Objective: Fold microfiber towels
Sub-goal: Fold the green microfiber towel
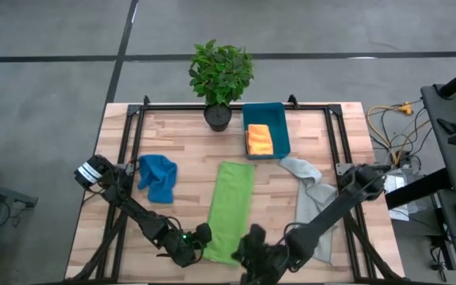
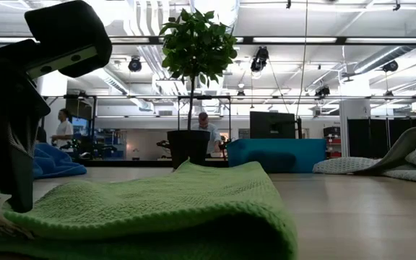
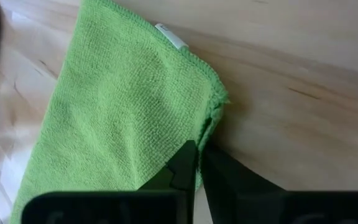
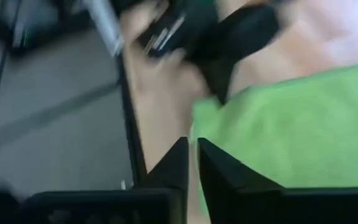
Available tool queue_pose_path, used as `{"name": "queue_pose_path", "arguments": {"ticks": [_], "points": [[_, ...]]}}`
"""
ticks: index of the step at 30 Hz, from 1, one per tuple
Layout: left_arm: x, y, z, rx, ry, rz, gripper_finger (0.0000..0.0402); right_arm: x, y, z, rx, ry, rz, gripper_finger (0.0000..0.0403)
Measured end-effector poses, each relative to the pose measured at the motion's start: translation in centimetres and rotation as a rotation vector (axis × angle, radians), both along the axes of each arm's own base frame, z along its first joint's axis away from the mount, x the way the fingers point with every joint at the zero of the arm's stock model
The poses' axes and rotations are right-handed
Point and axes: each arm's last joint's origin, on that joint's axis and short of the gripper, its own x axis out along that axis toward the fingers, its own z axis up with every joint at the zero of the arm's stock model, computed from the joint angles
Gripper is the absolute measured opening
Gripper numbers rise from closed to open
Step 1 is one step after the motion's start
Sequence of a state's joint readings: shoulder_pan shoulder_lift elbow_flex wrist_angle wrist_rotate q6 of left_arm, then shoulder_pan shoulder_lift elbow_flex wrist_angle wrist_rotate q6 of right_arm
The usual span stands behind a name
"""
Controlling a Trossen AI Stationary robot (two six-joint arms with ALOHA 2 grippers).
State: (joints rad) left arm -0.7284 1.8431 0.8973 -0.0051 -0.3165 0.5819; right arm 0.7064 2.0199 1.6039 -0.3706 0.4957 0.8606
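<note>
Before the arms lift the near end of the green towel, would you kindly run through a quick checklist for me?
1. Left gripper shut on the lime green towel at its near corner: ok.
2. Right gripper gripping the towel's other near corner: cannot tell; its fingers sit at the edge, nearly closed.
3. Green towel lying flat in a long strip: ok.
4. Blue towel and grey towel lying apart from the green one: ok.
5. Orange towel stowed in the teal bin: ok.
</note>
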Motion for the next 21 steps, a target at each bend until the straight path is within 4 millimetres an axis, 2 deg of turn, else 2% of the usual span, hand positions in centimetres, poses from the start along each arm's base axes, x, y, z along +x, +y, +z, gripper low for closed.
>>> {"name": "queue_pose_path", "arguments": {"ticks": [3,9,12,17,21], "points": [[0.0,0.0,0.0,-0.002,0.001,-0.001,0.0012,0.6,0.8,-2.2,-0.106,0.053,0.155,0.0064],[-0.3,-0.3,0.0,-0.002,0.003,-0.013,0.0012,1.1,1.2,-4.6,-0.453,0.133,0.425,0.0137],[-0.4,-0.4,0.0,-0.002,0.003,-0.018,0.0012,1.1,1.2,-6.1,-0.596,0.211,0.537,0.0161],[-0.5,-0.6,0.0,-0.002,0.003,-0.023,0.0012,0.5,0.7,-8.4,-0.711,0.371,0.61,0.0175],[-0.6,-0.6,0.0,-0.001,0.003,-0.025,0.0012,0.4,0.7,-9.6,-0.751,0.396,0.642,0.017]]}}
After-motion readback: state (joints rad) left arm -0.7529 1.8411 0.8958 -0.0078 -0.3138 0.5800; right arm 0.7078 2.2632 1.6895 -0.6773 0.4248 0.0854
